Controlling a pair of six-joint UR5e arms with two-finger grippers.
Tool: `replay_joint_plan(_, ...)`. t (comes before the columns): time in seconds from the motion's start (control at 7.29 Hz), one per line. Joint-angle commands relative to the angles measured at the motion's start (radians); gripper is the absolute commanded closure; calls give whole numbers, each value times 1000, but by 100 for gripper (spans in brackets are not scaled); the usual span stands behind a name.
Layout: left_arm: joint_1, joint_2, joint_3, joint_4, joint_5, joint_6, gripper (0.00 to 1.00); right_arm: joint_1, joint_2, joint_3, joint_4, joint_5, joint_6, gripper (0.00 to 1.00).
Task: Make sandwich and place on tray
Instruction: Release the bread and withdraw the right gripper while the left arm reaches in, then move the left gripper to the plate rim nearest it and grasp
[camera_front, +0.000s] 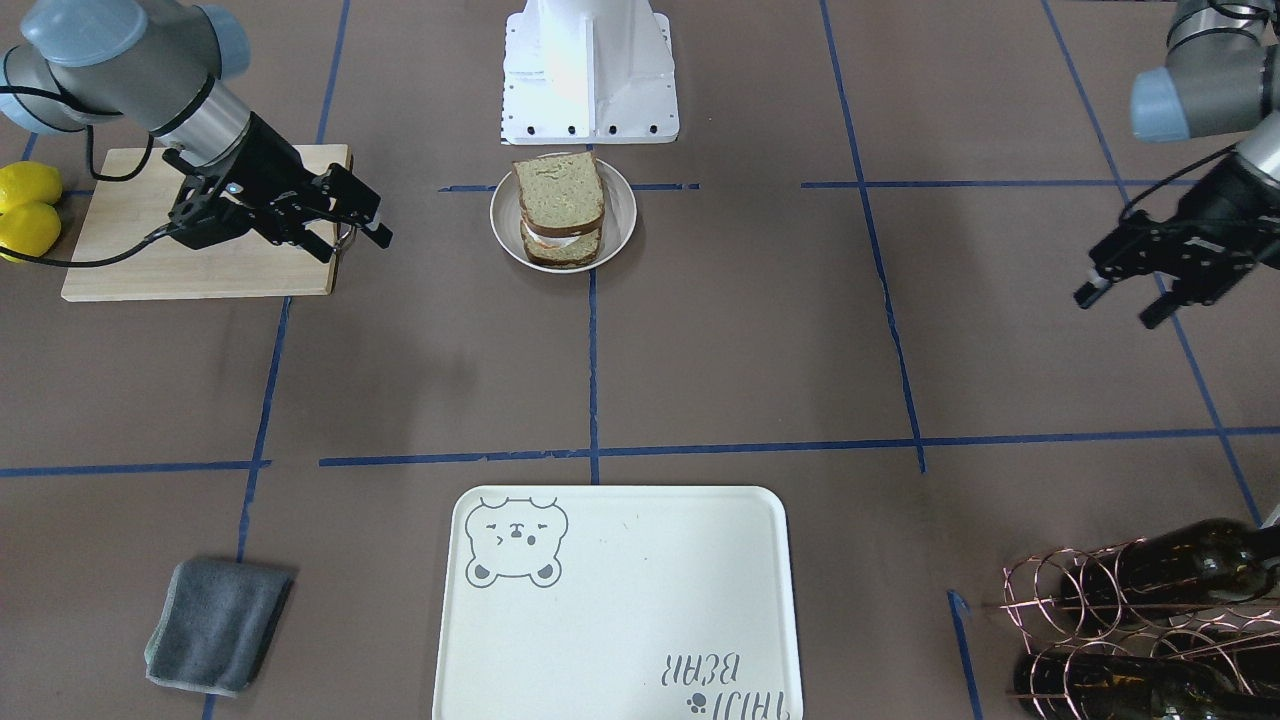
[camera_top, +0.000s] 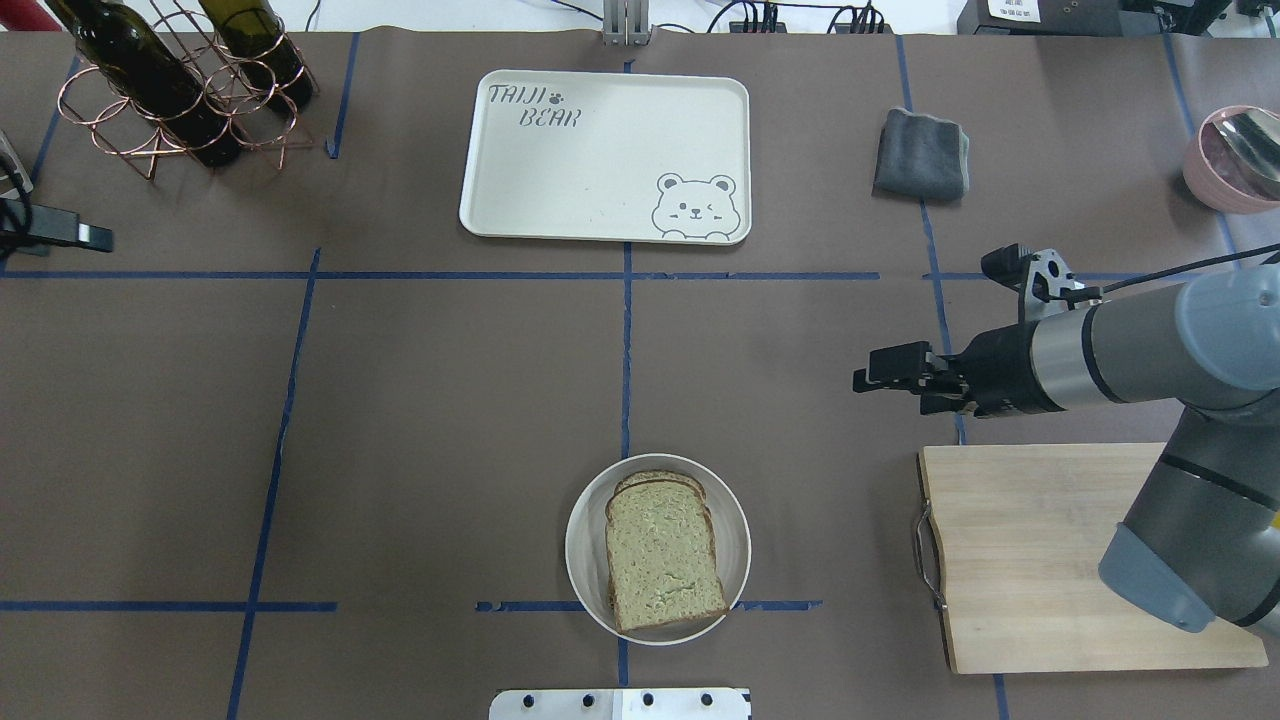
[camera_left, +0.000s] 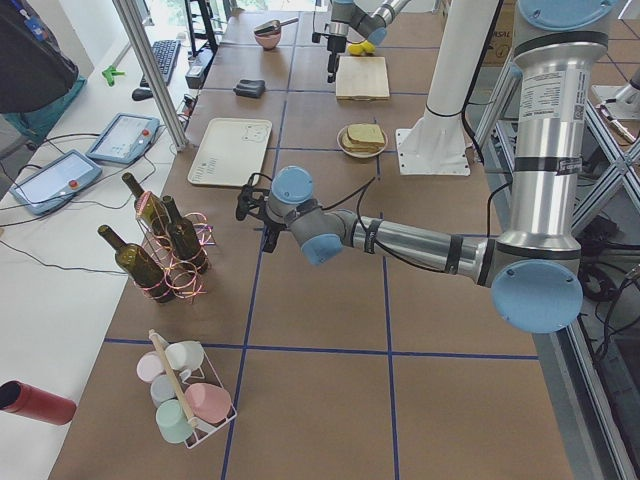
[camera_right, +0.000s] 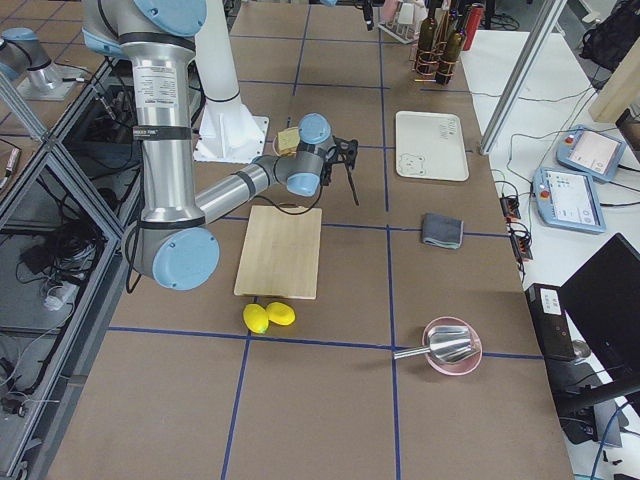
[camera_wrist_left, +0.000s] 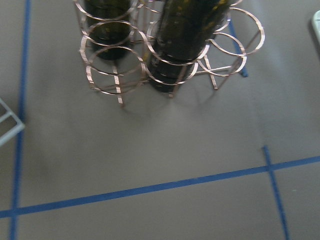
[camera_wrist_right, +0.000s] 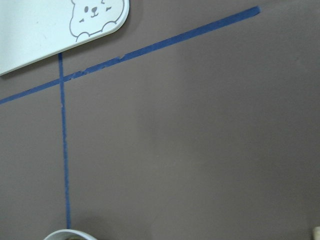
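The sandwich (camera_front: 560, 208) is stacked on a round white plate (camera_front: 620, 215) near the robot base: two greenish-tan bread slices with a white egg between them. It also shows in the overhead view (camera_top: 662, 555). The cream tray (camera_front: 620, 620) with its bear drawing lies bare at the table's far side, also seen from overhead (camera_top: 600, 170). My right gripper (camera_front: 355, 240) hovers open and empty just off the corner of the cutting board, to the side of the plate (camera_top: 870, 382). My left gripper (camera_front: 1115, 308) hangs open and empty, far off near the wine rack (camera_top: 95, 238).
A light wooden cutting board (camera_front: 150, 250) lies under the right arm, with two lemons (camera_front: 28, 208) beside it. A grey cloth (camera_front: 218, 625) lies beside the tray. A copper rack with wine bottles (camera_front: 1140, 620) stands at the left arm's side. A pink bowl (camera_top: 1235, 155) sits far right.
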Motion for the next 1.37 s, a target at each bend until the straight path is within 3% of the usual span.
replay_joint_plan(0.0,210,-57,-42,-124,97,-345,0,78,-73,3,-99,-5,-169,0)
replay_joint_plan(0.27,365,-124,-49,-114,254,-436,0,133,-62,8,-324,-8,-386,0)
replay_joint_plan(0.41,436,-158,-56,-77,330,-443,0,153,-62,8,-377,-6,-448,0)
replay_joint_plan(0.69,534,-294,-117,232,419,-444,2,172,-62,6,-399,3,-481,0)
replay_joint_plan(0.82,565,-349,-122,316,422,-444,4,173,-65,5,-399,7,-481,0)
replay_joint_plan(1.23,698,-376,-108,359,501,-446,21,172,-57,2,-399,9,-481,0)
